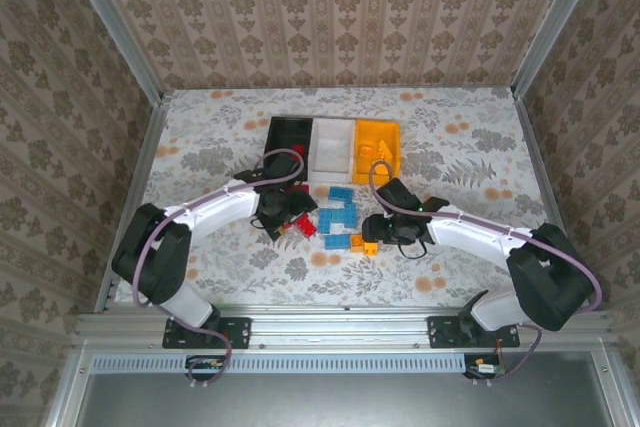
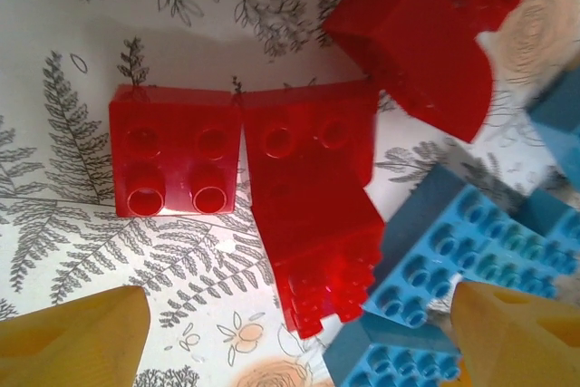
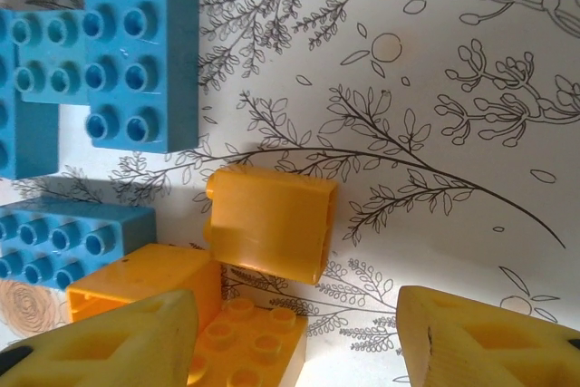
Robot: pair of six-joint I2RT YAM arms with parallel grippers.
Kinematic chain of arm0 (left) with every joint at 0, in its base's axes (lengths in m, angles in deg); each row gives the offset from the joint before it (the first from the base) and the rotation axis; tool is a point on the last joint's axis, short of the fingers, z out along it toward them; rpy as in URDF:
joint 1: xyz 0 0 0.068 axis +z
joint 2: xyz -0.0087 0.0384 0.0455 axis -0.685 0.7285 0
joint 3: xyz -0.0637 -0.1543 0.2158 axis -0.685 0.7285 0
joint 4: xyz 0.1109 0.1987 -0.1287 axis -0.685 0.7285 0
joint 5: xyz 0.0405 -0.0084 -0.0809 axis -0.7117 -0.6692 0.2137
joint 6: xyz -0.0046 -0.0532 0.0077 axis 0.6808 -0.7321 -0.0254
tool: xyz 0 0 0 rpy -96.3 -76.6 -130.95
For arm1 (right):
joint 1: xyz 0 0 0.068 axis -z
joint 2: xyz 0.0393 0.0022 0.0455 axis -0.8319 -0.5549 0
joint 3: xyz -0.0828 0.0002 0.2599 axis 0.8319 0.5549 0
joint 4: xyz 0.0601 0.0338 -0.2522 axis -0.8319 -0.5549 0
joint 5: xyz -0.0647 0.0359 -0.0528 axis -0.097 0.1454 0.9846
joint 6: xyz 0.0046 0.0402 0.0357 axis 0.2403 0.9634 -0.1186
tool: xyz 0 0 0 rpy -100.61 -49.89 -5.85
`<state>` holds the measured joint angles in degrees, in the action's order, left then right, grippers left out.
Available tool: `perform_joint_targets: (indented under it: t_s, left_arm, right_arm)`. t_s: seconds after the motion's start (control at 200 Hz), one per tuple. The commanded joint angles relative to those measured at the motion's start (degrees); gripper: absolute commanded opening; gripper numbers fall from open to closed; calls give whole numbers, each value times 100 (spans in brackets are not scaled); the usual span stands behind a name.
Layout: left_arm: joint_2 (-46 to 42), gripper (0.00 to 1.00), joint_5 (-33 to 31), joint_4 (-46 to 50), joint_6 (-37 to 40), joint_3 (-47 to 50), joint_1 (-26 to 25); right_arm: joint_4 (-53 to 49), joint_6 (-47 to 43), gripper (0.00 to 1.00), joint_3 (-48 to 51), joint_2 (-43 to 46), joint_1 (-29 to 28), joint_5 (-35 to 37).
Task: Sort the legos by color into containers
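Legos (image 1: 338,215) on table (image 1: 200,147), left tool (image 2: 294,319) released over red bricks (image 2: 177,162), right tool (image 3: 294,333) released over orange bricks (image 3: 269,222)

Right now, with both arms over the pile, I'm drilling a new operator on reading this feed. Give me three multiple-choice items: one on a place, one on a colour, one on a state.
1. Where does the white bin stand?
A. Between the black bin and the orange-yellow bin.
B. At the left end of the row.
C. Alone beside the arm bases.

2. What colour is the square four-stud brick in the left wrist view?
A. Light blue.
B. Red.
C. Orange-yellow.

3. How do the jaws of the right gripper stand?
A. Shut on a blue brick.
B. Shut on nothing.
C. Open, over an orange-yellow brick.

Key:
1 A, the top view shows black, white and orange-yellow side by side.
2 B, its studs and sides are plainly red.
3 C, the jaws sit wide apart, gripping nothing.
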<state>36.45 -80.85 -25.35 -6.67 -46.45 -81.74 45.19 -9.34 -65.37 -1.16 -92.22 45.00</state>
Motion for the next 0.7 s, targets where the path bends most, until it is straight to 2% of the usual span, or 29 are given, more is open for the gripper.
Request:
perform_joint_targets:
  t_s: [0.0,0.42,0.495,0.58,0.645,0.695]
  left_arm:
    - [197,86,-32,-10,-296,-195,-111]
    - [716,69,150,-364,-344,-153,-78]
    - [726,60,150,-424,-319,-119,-69]
    - [736,57,146,-442,-305,-95,-53]
    - [722,48,149,-488,-274,-43,-39]
    - [707,45,159,-542,-269,17,-39]
  right_arm:
    - [97,-57,62,3,-99,-42,-119]
    - [266,-64,61,239,14,-38,-55]
    - [306,-45,61,278,33,-40,-53]
    - [280,-53,61,267,33,-38,-47]
    - [245,-64,61,245,45,-29,-28]
    - [214,-71,61,224,50,-31,1]
